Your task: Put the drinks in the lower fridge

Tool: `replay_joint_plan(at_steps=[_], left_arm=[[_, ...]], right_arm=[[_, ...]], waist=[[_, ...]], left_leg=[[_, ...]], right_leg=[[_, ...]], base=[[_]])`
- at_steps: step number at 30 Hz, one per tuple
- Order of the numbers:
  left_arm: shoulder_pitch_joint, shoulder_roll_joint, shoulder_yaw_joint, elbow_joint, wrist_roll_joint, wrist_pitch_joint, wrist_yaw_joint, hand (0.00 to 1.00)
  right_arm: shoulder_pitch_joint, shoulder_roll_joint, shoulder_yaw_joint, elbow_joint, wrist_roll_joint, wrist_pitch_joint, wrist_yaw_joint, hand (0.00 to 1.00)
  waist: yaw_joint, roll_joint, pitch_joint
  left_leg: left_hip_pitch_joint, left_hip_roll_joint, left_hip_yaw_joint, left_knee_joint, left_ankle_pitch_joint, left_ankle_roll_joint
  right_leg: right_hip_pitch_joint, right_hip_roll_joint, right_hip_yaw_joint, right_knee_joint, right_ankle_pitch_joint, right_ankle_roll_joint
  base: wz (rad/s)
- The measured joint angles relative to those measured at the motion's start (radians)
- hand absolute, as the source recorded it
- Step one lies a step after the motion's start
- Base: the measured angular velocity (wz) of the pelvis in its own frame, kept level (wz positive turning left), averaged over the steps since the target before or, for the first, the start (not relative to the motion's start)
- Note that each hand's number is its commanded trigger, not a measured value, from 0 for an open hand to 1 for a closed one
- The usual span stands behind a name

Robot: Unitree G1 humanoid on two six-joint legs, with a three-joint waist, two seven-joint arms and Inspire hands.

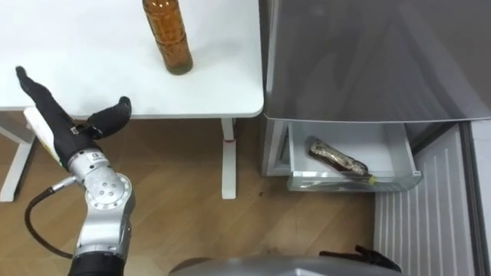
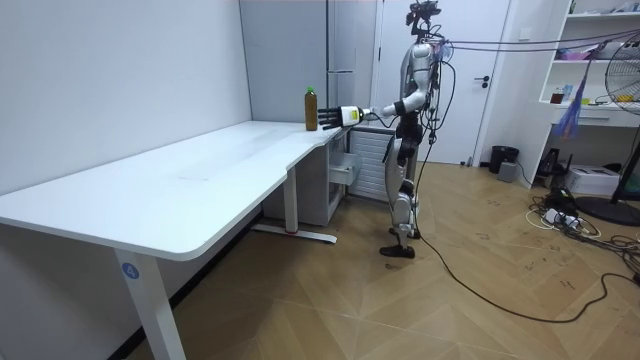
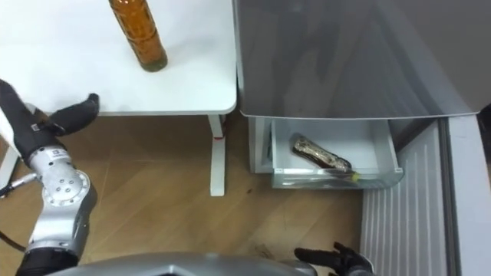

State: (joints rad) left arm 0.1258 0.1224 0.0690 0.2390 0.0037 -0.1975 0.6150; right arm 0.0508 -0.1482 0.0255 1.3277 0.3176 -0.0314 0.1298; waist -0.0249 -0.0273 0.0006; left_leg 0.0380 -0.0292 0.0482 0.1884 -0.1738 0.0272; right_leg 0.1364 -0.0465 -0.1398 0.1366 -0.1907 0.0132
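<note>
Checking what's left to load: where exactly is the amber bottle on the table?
The amber bottle stands upright on the white table near its right end, beside the fridge, ahead of the left hand.

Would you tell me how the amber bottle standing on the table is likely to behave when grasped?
The bottle stands tall and narrow, so a side nudge may tip it. It looks full, so probably heavyish. Once tipped, its round body would likely roll.

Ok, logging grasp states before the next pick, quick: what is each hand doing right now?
Left hand: open, holding nothing, apart from the bottle.
Right hand: open, holding nothing.
</note>
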Motion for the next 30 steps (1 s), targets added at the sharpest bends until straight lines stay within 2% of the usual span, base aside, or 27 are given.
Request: replay_joint_plan(at_steps=[8,12,16,20,22,26,30], left_arm=[[-0.02,-0.001,-0.042,-0.046,-0.067,0.001,-0.065,0.0],[-0.023,0.003,-0.048,-0.065,-0.158,0.001,-0.121,0.0],[-0.024,0.003,-0.052,-0.064,-0.169,0.003,-0.165,0.0],[-0.052,0.003,-0.053,-0.064,-0.21,0.009,-0.227,0.0],[-0.061,0.003,-0.052,-0.064,-0.237,0.012,-0.255,0.0],[-0.103,0.014,-0.036,-0.065,-0.319,0.045,-0.303,0.0],[-0.158,0.023,-0.01,-0.065,-0.328,0.076,-0.332,0.0]], right_arm=[[-0.021,0.0,0.022,-0.001,-0.061,0.0,0.014,0.0],[-0.024,0.003,0.032,-0.006,-0.071,-0.002,0.008,0.0],[-0.02,0.006,0.029,-0.02,-0.087,-0.003,-0.002,0.0],[-0.02,-0.002,0.028,-0.027,-0.088,-0.004,0.007,0.0],[-0.02,-0.003,0.019,-0.024,-0.087,-0.006,0.016,0.0],[-0.013,-0.002,-0.005,-0.029,-0.089,-0.01,0.024,0.0],[-0.003,0.001,-0.042,-0.04,-0.092,-0.001,0.024,0.0]], waist=[[-0.004,-0.001,0.0008],[-0.014,-0.001,0.0012],[-0.022,-0.001,0.0027],[-0.027,0.01,0.0098],[-0.033,0.012,0.01],[-0.054,0.018,0.0074],[-0.057,0.021,0.005]], left_leg=[[0.0,0.0,0.004,-0.004,-0.001,0.0],[0.006,0.0,0.001,-0.004,-0.001,0.0],[0.008,-0.001,-0.001,-0.002,-0.002,0.001],[0.005,0.0,0.003,-0.002,-0.003,0.002],[0.003,0.0,0.005,-0.001,-0.003,0.002],[0.0,0.0,0.006,-0.001,-0.003,0.002],[0.004,0.0,0.007,-0.001,-0.003,0.002]], right_leg=[[0.001,0.0,0.0,0.0,0.0,0.0],[0.008,0.0,0.0,0.0,0.0,0.0],[0.008,0.0,0.0,0.0,0.0,0.0],[0.008,-0.001,0.006,0.003,0.001,0.0],[0.009,0.0,0.006,0.003,0.001,0.0],[0.006,0.0,0.006,0.003,0.001,0.0],[0.006,0.0,0.014,0.003,0.001,0.0]], base=[[0.0],[0.0],[0.0],[-0.02],[0.0],[0.0],[0.0]])
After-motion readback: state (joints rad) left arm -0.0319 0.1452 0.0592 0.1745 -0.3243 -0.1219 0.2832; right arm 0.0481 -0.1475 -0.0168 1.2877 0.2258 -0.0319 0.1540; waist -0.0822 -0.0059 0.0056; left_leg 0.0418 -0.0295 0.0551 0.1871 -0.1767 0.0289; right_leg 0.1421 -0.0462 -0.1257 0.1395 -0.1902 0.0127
